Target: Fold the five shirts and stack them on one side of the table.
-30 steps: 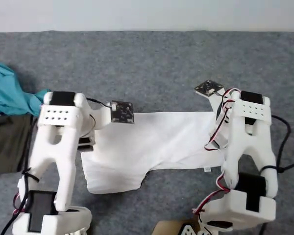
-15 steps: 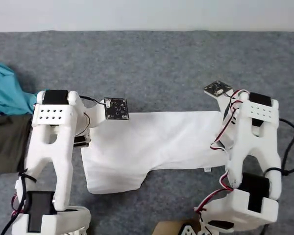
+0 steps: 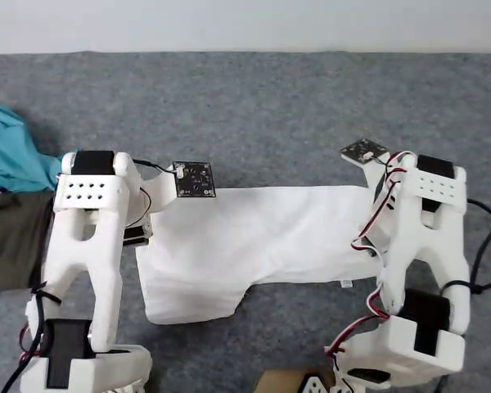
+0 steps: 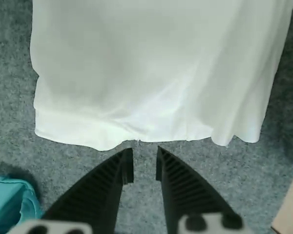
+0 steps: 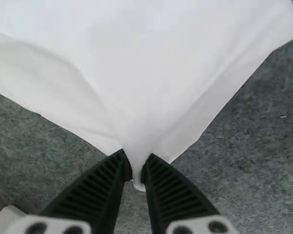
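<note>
Shirt (image 3: pixel 254 237) lying lengthwise between arms; right hand (image 5: pixel 136 169) pinching one end, left hand (image 4: pixel 143 158) barely open, empty, just shy of hem.

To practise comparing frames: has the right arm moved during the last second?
Yes. In the high view the right arm has shifted rightward, away from the teal shirt, its gripper shut on the white shirt.
</note>
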### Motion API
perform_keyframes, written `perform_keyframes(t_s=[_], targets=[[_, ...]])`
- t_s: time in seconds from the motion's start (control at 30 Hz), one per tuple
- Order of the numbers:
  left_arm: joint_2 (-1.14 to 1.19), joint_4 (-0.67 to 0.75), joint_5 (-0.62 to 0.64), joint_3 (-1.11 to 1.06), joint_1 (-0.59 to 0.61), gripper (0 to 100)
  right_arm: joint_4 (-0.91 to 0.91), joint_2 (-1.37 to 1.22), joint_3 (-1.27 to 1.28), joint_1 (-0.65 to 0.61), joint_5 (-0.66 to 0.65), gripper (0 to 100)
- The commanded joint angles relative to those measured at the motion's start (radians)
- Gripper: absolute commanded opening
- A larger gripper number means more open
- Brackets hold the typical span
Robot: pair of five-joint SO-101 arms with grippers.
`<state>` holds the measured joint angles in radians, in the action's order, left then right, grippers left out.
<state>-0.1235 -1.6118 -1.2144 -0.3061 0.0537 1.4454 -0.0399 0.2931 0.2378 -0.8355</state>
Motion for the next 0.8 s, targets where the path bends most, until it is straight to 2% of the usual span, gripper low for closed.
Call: perform_keyframes(t_s=[0.0, 0.13, 0.43, 0.5, 0.7, 0.77], targets=[[-0.008, -0.005, 0.012, 0.036, 0.003, 8, 0.036, 0.004, -0.006, 0.013, -0.009, 10.2], [-0.008, 0.002, 0.011, 0.036, 0.005, 8, 0.070, 0.007, -0.011, 0.022, -0.005, 25.0], [-0.008, 0.015, 0.011, 0.036, 0.000, 8, 0.054, 0.004, -0.103, 0.016, -0.003, 24.7], [-0.008, 0.015, 0.011, 0.036, 0.000, 8, 0.007, 0.004, -0.132, -0.004, -0.002, 22.6], [-0.009, 0.015, 0.012, 0.036, 0.000, 8, -0.182, -0.007, -0.132, -0.085, -0.002, 4.5], [-0.012, 0.015, 0.014, 0.036, 0.002, 8, -0.214, -0.039, -0.137, -0.105, -0.002, 1.5]])
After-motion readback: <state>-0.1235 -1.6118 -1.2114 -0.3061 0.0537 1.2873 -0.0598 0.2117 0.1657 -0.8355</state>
